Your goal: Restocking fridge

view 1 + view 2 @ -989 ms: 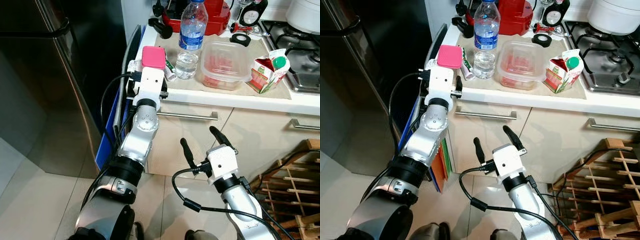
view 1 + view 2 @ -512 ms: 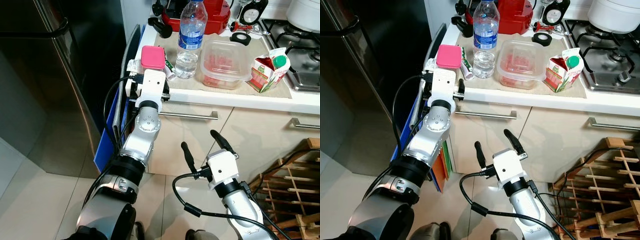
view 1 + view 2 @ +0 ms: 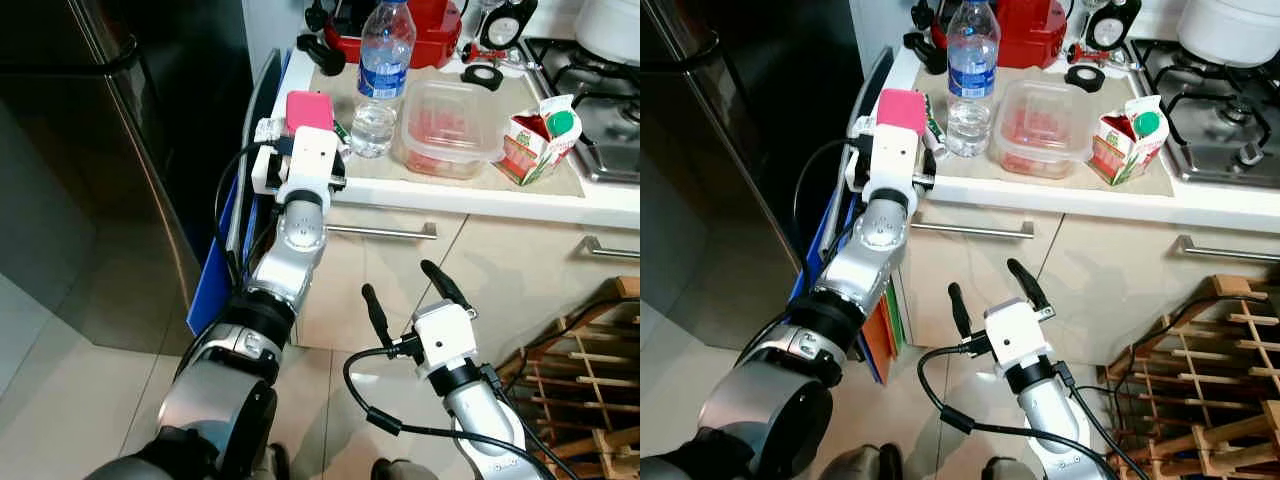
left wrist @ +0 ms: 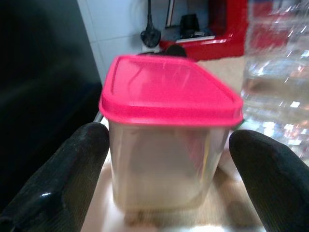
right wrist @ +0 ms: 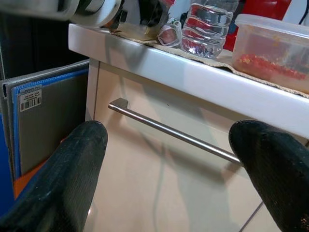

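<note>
Left gripper (image 4: 164, 188): up at the counter edge, fingers spread wide on either side of the pink-lidded container (image 4: 169, 130), not pressing on it as far as the wrist view showed.
Right gripper (image 3: 405, 290): low in front of the cabinet, fingers splayed wide apart and holding nothing, pointed toward the drawer handle (image 5: 174, 135).
Pink-lidded container: stood upright on the counter (image 3: 480, 195) at its left corner, clear body, lid on, just beside the water bottle (image 3: 380, 75).
Water bottle: upright, blue label, cap on, between the pink-lidded container and the clear food box (image 3: 450, 128).
Clear food box: lid on, reddish food inside, sat on the beige mat (image 3: 470, 185) near the counter's front.
Small carton (image 3: 535, 145): red and white with a green cap, tilted, right of the food box.
Fridge (image 3: 90, 170): dark steel, door shut, to the left of the counter.
Blue boards (image 3: 215, 265): wedged upright in the gap between fridge and cabinet.
Stove (image 3: 600, 90): gas burners at the far right of the counter.
Wooden rack (image 3: 580, 400): on the floor by the right arm.
</note>
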`<state>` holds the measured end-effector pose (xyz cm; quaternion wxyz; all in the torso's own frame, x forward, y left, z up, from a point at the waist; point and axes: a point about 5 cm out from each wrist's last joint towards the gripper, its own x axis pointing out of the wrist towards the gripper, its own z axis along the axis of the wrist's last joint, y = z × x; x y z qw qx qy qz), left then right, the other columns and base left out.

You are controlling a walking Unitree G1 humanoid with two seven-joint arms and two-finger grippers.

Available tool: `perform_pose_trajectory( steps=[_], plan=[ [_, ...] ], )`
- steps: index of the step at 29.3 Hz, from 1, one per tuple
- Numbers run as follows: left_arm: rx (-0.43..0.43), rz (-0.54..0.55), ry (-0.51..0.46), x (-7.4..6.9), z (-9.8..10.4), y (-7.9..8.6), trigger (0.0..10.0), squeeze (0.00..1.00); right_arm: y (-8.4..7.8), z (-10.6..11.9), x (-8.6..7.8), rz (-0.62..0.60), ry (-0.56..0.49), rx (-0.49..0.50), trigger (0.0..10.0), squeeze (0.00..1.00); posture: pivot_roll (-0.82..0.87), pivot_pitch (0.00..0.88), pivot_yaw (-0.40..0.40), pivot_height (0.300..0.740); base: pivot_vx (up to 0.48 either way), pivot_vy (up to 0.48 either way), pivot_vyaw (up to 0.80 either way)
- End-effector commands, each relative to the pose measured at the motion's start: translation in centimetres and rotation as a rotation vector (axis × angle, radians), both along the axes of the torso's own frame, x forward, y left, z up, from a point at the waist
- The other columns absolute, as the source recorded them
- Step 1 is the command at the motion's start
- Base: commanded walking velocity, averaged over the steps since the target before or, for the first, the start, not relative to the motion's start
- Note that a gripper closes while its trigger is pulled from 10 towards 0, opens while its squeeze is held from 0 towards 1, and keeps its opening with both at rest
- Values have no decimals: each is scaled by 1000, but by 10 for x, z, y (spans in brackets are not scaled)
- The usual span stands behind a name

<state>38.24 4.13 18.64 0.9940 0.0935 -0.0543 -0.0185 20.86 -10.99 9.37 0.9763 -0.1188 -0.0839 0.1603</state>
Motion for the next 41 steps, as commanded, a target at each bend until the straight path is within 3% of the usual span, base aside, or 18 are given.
perform_pose_trajectory(
  steps=[1, 11, 12, 23, 41],
  plan=[
    [-8, 17, 14, 1, -2, -1, 10000, 0, 1, 2, -2, 2, -11, -6, 10000, 0, -72, 98, 60, 740, 0, 0, 0],
    [7, 48, 55, 8, -6, 5, 10000, 0, 1, 1, -3, -1, -5, -12, 10000, 0, -76, 107, 55, 740, 0, 0, 0],
    [10, 51, 68, 8, -8, 7, 0, 0, 1, 1, -3, -1, -4, -12, 10000, 0, -76, 108, 54, 740, 0, 0, 0],
    [-24, 81, 106, 16, -8, 22, 0, 0, 1, 0, -3, 1, 0, -20, 10000, 0, -72, 112, 48, 740, 0, 0, 0],
    [-54, -47, -93, 13, 24, 15, 0, 0, 1, 1, 3, -20, -3, -12, 10000, 0, -54, 113, 37, 740, 0, 0, 0]
  ],
)
